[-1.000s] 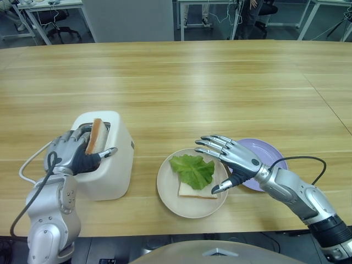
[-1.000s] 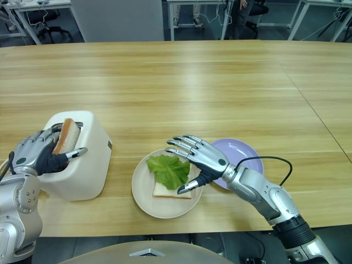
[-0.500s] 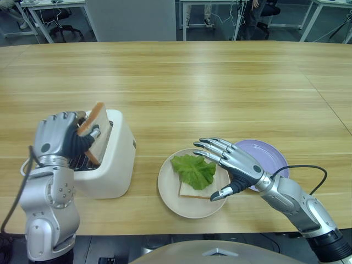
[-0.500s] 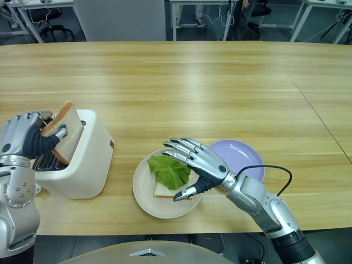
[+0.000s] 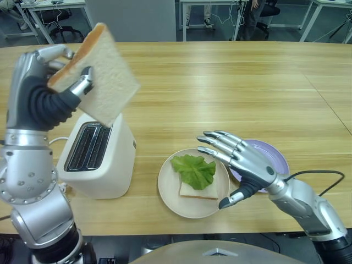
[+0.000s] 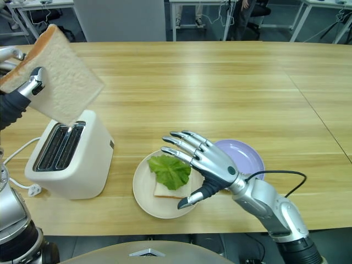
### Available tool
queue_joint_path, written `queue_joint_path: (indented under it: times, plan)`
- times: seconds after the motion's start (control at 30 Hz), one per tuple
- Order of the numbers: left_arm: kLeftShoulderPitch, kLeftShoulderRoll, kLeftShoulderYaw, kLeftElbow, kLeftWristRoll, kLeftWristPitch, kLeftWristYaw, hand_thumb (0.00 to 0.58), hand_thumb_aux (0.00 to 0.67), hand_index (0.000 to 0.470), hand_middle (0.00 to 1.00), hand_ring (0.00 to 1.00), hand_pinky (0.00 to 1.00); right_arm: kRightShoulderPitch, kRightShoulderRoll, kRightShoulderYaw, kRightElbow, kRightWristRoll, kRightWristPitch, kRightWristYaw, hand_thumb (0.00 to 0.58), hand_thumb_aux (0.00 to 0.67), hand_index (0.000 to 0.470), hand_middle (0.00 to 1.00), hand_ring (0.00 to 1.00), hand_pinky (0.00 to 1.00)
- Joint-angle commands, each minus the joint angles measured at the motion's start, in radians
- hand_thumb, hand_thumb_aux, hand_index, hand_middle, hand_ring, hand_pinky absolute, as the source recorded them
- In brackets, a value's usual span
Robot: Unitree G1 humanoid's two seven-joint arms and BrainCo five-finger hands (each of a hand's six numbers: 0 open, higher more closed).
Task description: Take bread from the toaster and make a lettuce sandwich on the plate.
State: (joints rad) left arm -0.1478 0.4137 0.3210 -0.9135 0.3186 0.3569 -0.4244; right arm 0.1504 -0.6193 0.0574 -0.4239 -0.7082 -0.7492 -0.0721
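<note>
Bread slice — two; plate — two; toaster one; lettuce seemingly one leaf.

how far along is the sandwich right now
Done: a bottom slice topped with lettuce lies on the plate. In hand: the left hand holds the top slice above the toaster. Left: lay that slice on the lettuce. The right hand hovers open at the plate's right edge.

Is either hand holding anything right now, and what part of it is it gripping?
The left hand holds the slice of bread, pinched at its left corner by the crust edge, above the toaster. The right hand is open and holds nothing.
</note>
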Motion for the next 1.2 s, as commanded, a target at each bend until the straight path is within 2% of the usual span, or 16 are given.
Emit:
queue_joint_path:
  times: [0.03, 0.23, 0.47, 0.73, 1.03, 1.2]
  plan:
    - [0.03, -0.013, -0.207, 0.067, -0.089, 0.044, -0.085, 0.58, 0.67, 0.46, 1.0, 1.0, 1.0, 0.03, -0.053, -0.114, -0.051, 0.02, -0.083, -0.011, 0.0, 0.0, 0.0, 0.0, 0.0, 0.0]
    - [0.069, -0.007, -0.453, 0.306, -0.131, -0.048, -0.156, 0.58, 0.67, 0.46, 1.0, 1.0, 1.0, 0.081, -0.132, -0.056, -0.081, 0.059, -0.15, 0.113, 0.0, 0.0, 0.0, 0.0, 0.0, 0.0]
    - [0.017, -0.022, -0.652, 0.611, -0.09, -0.187, -0.172, 0.58, 0.67, 0.46, 1.0, 1.0, 1.0, 0.104, -0.145, 0.11, -0.025, 0.039, -0.08, 0.319, 0.0, 0.0, 0.0, 0.0, 0.0, 0.0]
    - [-0.074, -0.066, -0.735, 0.929, -0.058, -0.328, -0.146, 0.58, 0.67, 0.46, 1.0, 1.0, 1.0, 0.093, -0.096, 0.234, 0.008, -0.017, 0.048, 0.475, 0.0, 0.0, 0.0, 0.0, 0.0, 0.0]
    - [-0.097, -0.071, -0.78, 1.075, 0.024, -0.396, -0.104, 0.58, 0.67, 0.46, 1.0, 1.0, 1.0, 0.035, -0.021, 0.315, 0.068, -0.047, 0.205, 0.581, 0.0, 0.0, 0.0, 0.0, 0.0, 0.0]
    - [-0.111, -0.061, -0.807, 1.134, 0.093, -0.425, -0.072, 0.58, 0.67, 0.46, 1.0, 1.0, 1.0, -0.01, 0.035, 0.337, 0.102, 0.012, 0.3, 0.634, 0.0, 0.0, 0.0, 0.0, 0.0, 0.0]
